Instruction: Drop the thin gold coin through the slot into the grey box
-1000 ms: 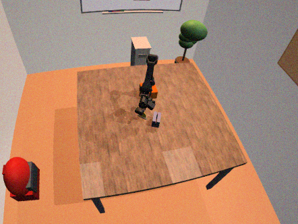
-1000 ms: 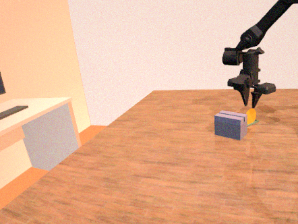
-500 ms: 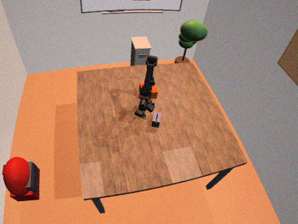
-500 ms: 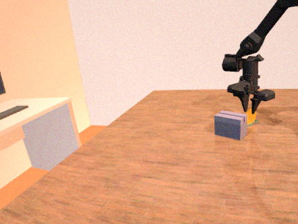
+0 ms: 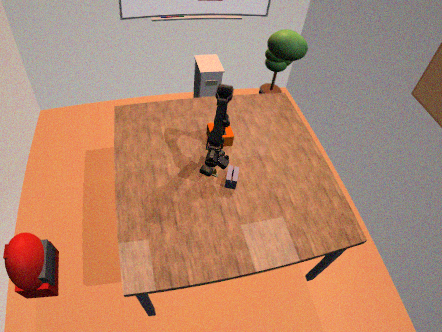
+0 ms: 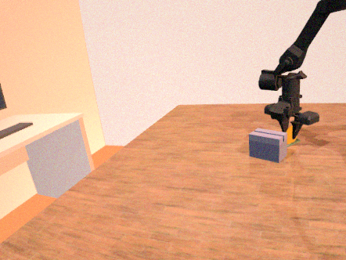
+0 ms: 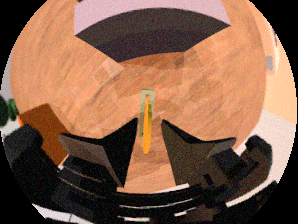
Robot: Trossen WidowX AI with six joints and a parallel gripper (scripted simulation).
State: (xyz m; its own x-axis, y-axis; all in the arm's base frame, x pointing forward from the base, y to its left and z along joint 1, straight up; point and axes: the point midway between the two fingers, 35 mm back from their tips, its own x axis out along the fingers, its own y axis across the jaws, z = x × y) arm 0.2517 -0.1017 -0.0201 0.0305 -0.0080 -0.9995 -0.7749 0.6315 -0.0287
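The gold coin (image 6: 290,138) (image 7: 147,132) stands on edge in the dark-green holder (image 7: 148,93), whose edge also shows in the exterior view (image 6: 297,142). My gripper (image 6: 290,134) (image 7: 149,121) is partly open and points down. Its fingers stand on either side of the coin, with gaps between them and the coin in the wrist view. In the top view the arm mostly hides coin and holder. The closed grey box (image 5: 231,183) (image 6: 263,149) (image 7: 150,41) is close beside the holder, its dark slot running along the pale lid.
An orange block (image 5: 227,140) (image 7: 49,125) lies near the arm's base, at the left in the wrist view. The wooden table (image 5: 165,210) (image 6: 156,196) carries these things. A grey cabinet, a plant and a red object stand off the table.
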